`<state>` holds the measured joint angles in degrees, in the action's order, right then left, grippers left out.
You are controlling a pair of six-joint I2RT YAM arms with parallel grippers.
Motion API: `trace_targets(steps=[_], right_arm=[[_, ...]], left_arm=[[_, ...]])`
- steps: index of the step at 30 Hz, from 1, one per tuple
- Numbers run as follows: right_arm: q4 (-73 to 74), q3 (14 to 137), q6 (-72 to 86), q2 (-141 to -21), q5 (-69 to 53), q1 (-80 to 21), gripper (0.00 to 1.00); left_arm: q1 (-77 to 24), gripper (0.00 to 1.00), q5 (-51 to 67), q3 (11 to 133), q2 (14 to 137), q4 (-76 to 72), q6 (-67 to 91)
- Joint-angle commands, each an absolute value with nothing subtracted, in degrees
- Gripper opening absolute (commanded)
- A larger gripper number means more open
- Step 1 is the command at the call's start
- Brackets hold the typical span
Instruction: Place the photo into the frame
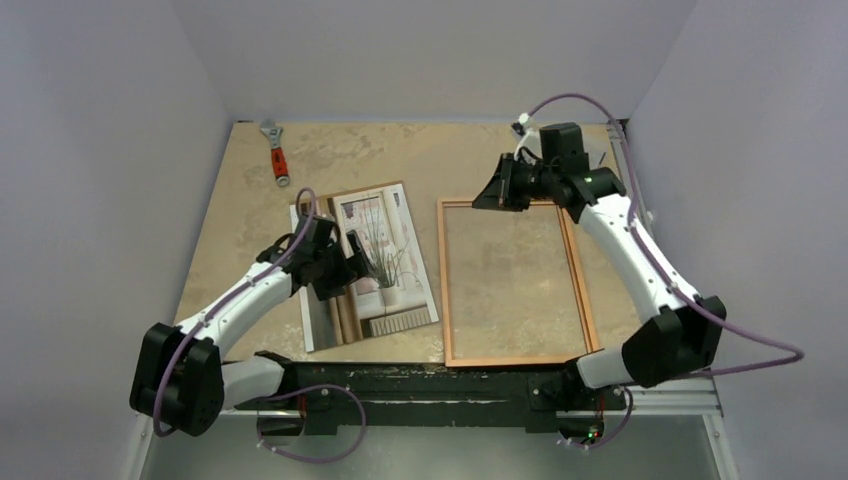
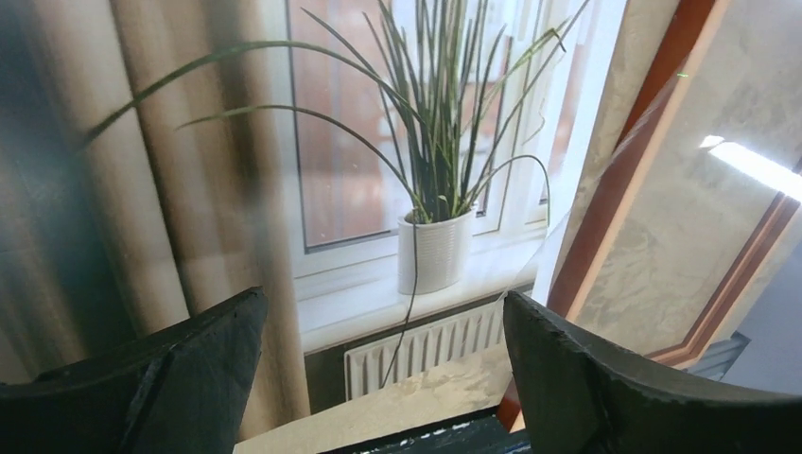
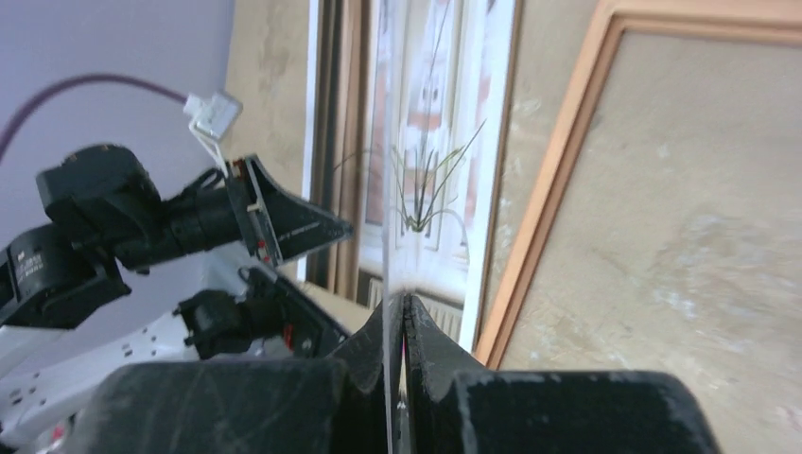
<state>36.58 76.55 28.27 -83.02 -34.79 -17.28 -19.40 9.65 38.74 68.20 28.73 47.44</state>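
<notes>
We count one frame [image 1: 442,280], lying flat on the table [image 1: 230,210] with bare tabletop showing inside its border. One photo [image 1: 400,240] lies picture side up just to the left of the frame, slightly askew, its near corner closest to the frame's left border. One red-handled wrench [image 1: 275,150] sits well apart from the frame, beyond its far-left corner. Of the two grippers, the left gripper [image 2: 378,378] hangs over the photo, left of the frame, with its fingers [image 2: 189,378] spread wide around nothing. The right gripper [image 3: 395,307] is over the frame's far-left corner, its fingers pressed together on the edge of one thin clear sheet [image 3: 388,189], seen edge-on.
</notes>
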Motion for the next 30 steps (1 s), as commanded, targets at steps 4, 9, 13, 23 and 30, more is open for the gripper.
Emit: trace_targets(steps=[4,9,13,23,30], right_arm=[[43.97,87.43,29.18,-70.72,-10.95,-17.05,0.0],[46.41,90.93,28.84,-65.87,-0.49,-17.04,0.0],[47.68,92.79,27.59,-62.75,8.08,-17.05,0.0],[50.26,97.23,24.41,-61.85,16.64,-17.01,0.0],[49.57,95.7,24.44,-61.34,15.71,-17.05,0.0]], left_arm=[[-27.22,0.9,7.29,44.02,70.89,26.23,51.06],[-35.94,0.88,5.14,52.43,80.95,25.25,52.34],[-43.15,0.86,3.09,62.4,90.44,27.02,52.15],[-52.2,0.71,-6.19,85.5,111.4,41.84,51.09],[-52.56,0.58,-6.85,85.96,115.01,42.08,51.62]])
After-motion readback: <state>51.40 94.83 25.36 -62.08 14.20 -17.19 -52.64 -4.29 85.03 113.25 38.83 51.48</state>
